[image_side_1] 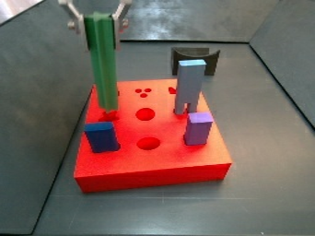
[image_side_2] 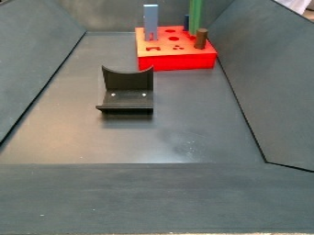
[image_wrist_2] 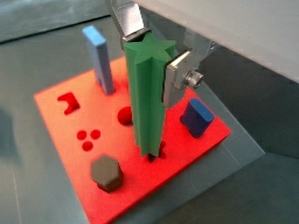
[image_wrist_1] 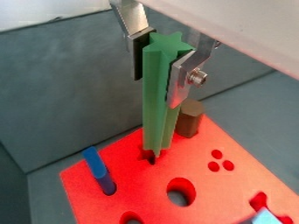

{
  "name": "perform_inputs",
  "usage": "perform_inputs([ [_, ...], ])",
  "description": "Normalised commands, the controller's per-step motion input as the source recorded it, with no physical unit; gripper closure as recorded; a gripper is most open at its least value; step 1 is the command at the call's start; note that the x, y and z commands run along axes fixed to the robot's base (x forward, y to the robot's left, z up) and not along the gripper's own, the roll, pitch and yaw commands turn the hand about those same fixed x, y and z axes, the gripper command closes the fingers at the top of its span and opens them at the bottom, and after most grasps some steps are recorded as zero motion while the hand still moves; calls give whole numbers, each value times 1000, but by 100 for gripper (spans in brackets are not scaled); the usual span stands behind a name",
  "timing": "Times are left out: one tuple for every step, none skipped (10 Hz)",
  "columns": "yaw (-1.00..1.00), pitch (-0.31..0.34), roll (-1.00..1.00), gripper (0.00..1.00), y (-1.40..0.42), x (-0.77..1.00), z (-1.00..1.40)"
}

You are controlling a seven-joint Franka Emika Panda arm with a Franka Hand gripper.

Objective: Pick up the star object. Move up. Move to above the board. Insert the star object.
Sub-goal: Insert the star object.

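Note:
My gripper (image_wrist_1: 162, 66) is shut on the top of the star object (image_wrist_1: 158, 105), a tall green prism with ridged sides, held upright. Its lower end meets the star-shaped hole in the board (image_wrist_1: 122, 188), the red square slab; how deep it sits I cannot tell. In the wrist view from the opposite side the gripper (image_wrist_2: 156, 59) clamps the star object (image_wrist_2: 145, 105) over the board (image_wrist_2: 140, 197). A side view shows the gripper (image_side_1: 96, 13), the star object (image_side_1: 102, 64) and the board (image_side_1: 154, 159). In the far side view the star object (image_side_2: 196, 18) stands on the board (image_side_2: 178, 61).
On the board stand a tall light-blue block (image_side_1: 190, 85), a purple block (image_side_1: 198, 129), a dark blue block (image_side_1: 99, 137) and a grey hexagonal peg (image_wrist_2: 107, 172). Round holes (image_side_1: 145, 115) are open. The fixture (image_side_2: 125, 93) stands on the grey floor, which is ringed by sloped walls.

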Motion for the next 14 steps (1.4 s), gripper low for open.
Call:
perform_inputs([
  [114, -33, -27, 100, -37, -49, -66],
  [83, 0, -10, 100, -83, 0, -66],
  [503, 10, 0, 100, -111, 0, -126],
  [663, 13, 40, 100, -200, 0, -100],
  [603, 0, 40, 100, -151, 0, 0],
  [540, 0, 49, 100, -54, 0, 0],
  [143, 0, 7, 100, -9, 0, 0],
  [0, 0, 1, 100, 11, 80, 0],
  [0, 34, 19, 100, 23, 311, 0],
  [0, 13, 0, 100, 0, 217, -31],
  [-83, 0, 0, 100, 0, 180, 0],
  [0, 34, 44, 100, 0, 203, -80],
  [-17, 17, 14, 100, 0, 37, -66],
  [0, 30, 26, 100, 0, 0, -83],
])
